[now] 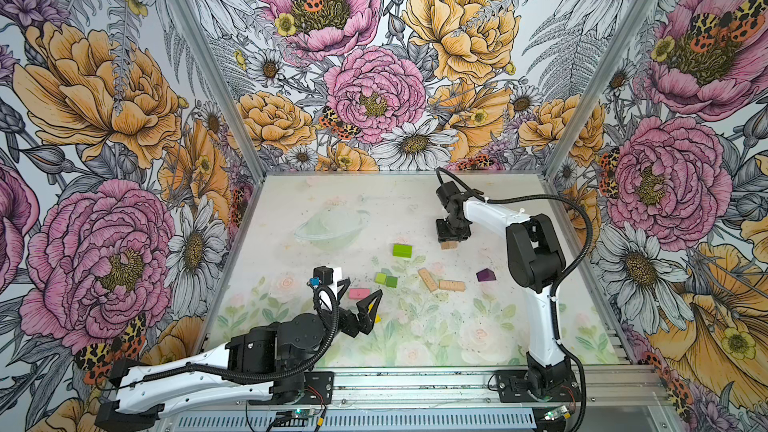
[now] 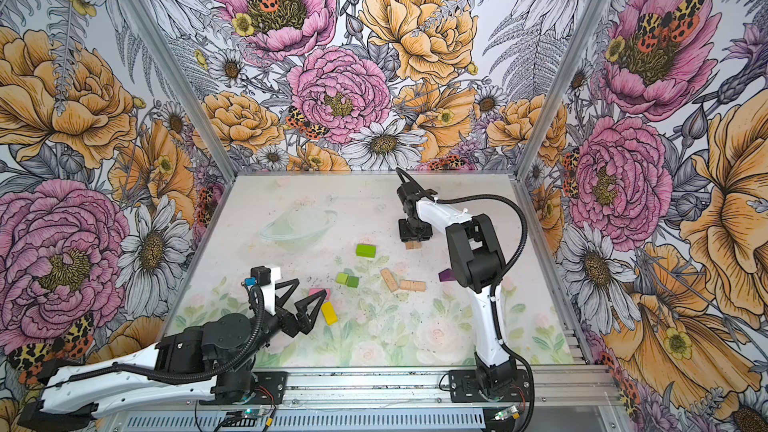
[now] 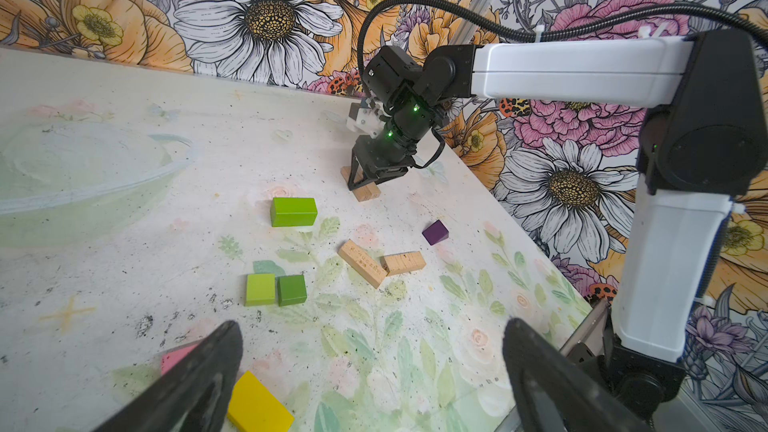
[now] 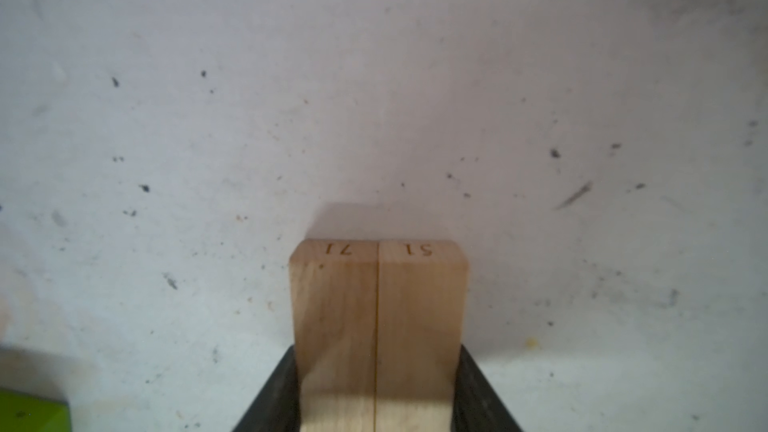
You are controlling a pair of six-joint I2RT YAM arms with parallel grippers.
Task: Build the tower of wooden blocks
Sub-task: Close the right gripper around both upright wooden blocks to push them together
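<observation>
Far across table (image 1: 374, 201), right arm (image 1: 490, 211) angled down, fingers (image 4: 473, 405) clamping tan oblongs (image 4: 338, 317)

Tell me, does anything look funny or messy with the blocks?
Yes. The right gripper squeezes two tan blocks together at once, pressed side by side. Nothing is stacked yet; the other blocks lie scattered on the table.

tan pair (image 4: 332, 326), numerals burnt into the ends, lies flat on the counter (image 1: 519, 326), long sides touching, squeezed by the right end effector (image 4: 377, 367). two loose tan oblongs (image 1: 428, 279) lie flat, ends meeting at an angle. lime brick (image 1: 402, 250) sits behind them. light green cube (image 1: 381, 278) touches dark green cube (image 1: 391, 282). pink oblong (image 1: 359, 293) and yellow oblong (image 2: 329, 312) lie leftward, purple peaked piece (image 1: 485, 275) apart at right.
</observation>
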